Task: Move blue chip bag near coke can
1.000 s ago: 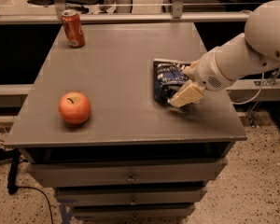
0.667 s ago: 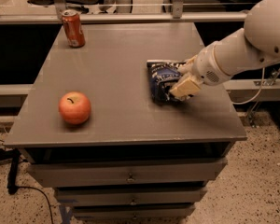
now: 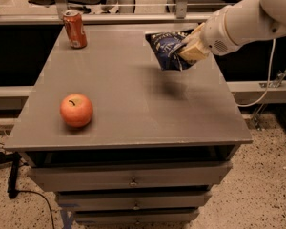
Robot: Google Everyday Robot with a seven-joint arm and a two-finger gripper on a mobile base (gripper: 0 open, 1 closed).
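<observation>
Chip bag (image 3: 166, 49): clamped in closed gripper (image 3: 191, 47), seemingly above table (image 3: 133, 109); coke can (image 3: 75, 29) is located well to its left.

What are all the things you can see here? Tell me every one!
coke can: one, red-orange, standing at the table's far left corner.
apple: one, red, on the near left of the table.
blue chip bag: one, dark blue with white lettering, held up over the far right of the table.
table: one, grey, in the middle of the view.
drawers: at least two, grey, under the table top.
arm: one, white, reaching in from the upper right.
pincer: one, tan, at the arm's end, closed on the blue chip bag.
</observation>
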